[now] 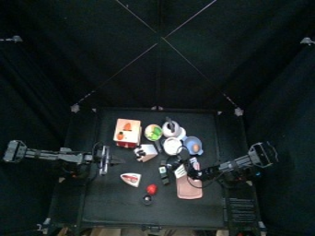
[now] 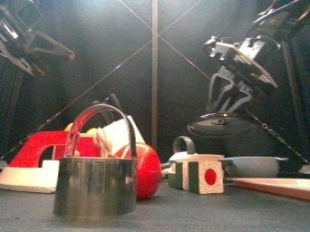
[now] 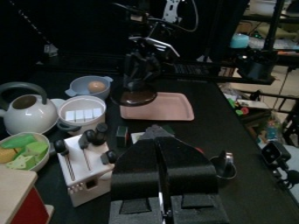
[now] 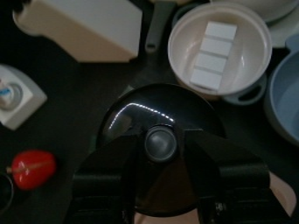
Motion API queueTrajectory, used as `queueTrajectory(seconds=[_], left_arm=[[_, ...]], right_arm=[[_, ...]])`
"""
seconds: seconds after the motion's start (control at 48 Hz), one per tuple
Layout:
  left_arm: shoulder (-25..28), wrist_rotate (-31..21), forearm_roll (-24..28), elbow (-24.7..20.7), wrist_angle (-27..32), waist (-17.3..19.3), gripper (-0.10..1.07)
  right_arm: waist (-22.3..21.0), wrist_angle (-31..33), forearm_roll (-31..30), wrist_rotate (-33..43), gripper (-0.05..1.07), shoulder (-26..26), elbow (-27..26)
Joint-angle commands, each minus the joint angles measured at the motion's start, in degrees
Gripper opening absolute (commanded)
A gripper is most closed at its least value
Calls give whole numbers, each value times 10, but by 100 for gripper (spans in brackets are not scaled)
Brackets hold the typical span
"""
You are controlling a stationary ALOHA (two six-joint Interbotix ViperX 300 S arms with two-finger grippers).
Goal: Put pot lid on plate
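The right gripper (image 4: 158,188) is clamped on the pot lid (image 4: 158,140), holding it by its dark centre knob, jaws closed on either side of the knob. In the front view the pot lid (image 2: 220,125) hangs in the air under the right gripper (image 2: 226,107), well clear of the table, with open space between its rim and the things below. The plate (image 1: 189,190) lies at about five o'clock on the table in the top view, near the front edge, and the lid (image 1: 185,171) is held over the plate's far end, toward twelve o'clock. From the left wrist view the lid (image 3: 138,99) hovers over the plate's (image 3: 159,107) far left corner, the rest of the pink surface bare. Crowding the lid's twelve o'clock side is a white bowl (image 4: 219,48) holding white blocks, and a red tomato-like piece (image 4: 31,168) sits at its nine o'clock. The left gripper (image 3: 163,188) rests at the table's nine o'clock side, jaws pressed together, holding nothing.
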Motion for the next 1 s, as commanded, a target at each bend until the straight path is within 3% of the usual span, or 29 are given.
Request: queueTrajectory(seconds=[0.0,0.208,0.625,0.979], left_arm=[[3,1,-1,-8,-3,0,0],[3,1,-1,-6,-3,1,0],[3,1,-1,-6,-3,1,0],[3,1,-1,-6,-3,0,0]], right_arm=[[33,2,32,1,71,-25,9],[69,9,78,4,72,-26,37],[69,8,87,1,74,-18,51],[69,7,97,1,86,-18,52]])
